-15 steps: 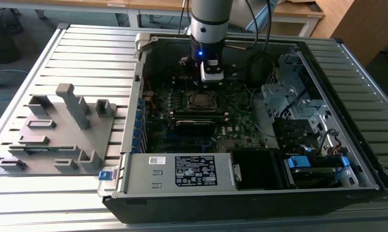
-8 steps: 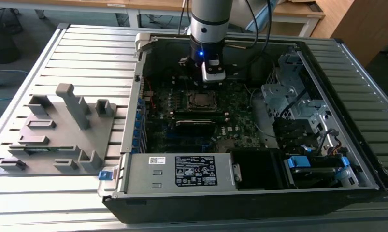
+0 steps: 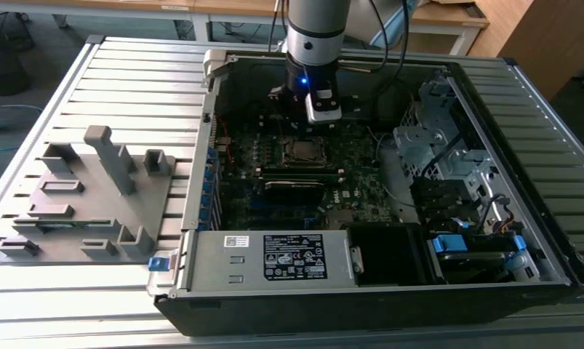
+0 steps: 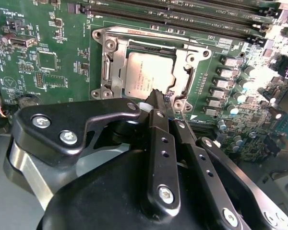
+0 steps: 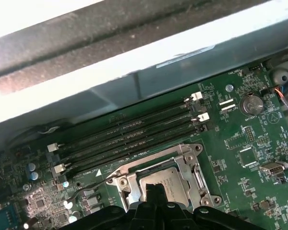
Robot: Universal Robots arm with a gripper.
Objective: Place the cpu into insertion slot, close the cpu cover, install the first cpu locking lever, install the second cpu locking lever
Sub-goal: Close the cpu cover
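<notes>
Gripper pinched narrow, tips together over the cpu's edge — it lies flat in the insertion slot, mid-frame in the exterior view — on the green motherboard.

Open from above over the insertion slot; hemmed on 2 sides by memory slots, case wall beyond, drive cage toward the exterior view's right.

wooden desks stand behind a slatted metal table.
</notes>
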